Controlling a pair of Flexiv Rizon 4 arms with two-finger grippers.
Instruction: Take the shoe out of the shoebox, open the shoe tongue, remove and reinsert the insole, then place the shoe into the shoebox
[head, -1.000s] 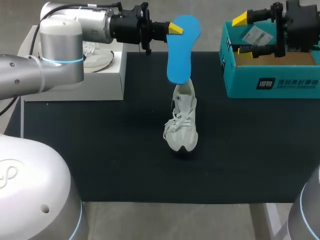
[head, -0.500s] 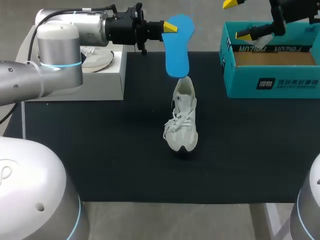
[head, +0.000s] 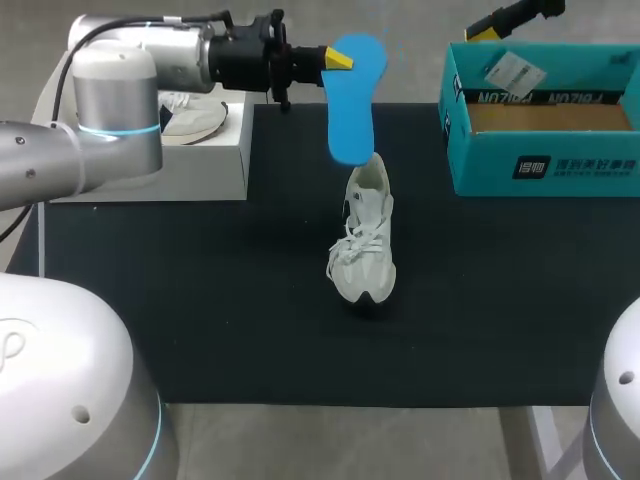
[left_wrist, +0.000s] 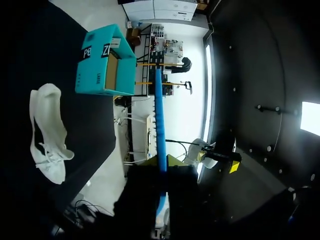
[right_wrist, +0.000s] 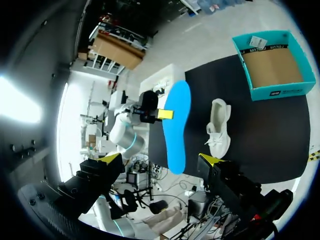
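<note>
Head view: the left hand (head: 338, 60) pinches the blue insole (head: 350, 110) by one end, hanging it over the white shoe (head: 364, 240) standing on the tabletop (head: 200, 300), apparently lined up for reinsertion. Left wrist view: the insole shows edge-on, with the open shoebox (left_wrist: 95, 75) beyond. Right wrist view: the right hand (right_wrist: 161, 160), spread and empty, hangs high, clear of the work.

The white lace-up shoe (head: 362, 240) stands in the middle of the black table mat (head: 200, 300). The blue foam insole (head: 352, 100) hangs over its far end, held in the left gripper (head: 338, 58). The teal cardboard shoebox (head: 545, 170) sits far right, and the white box (head: 190, 165) sits far left.
</note>
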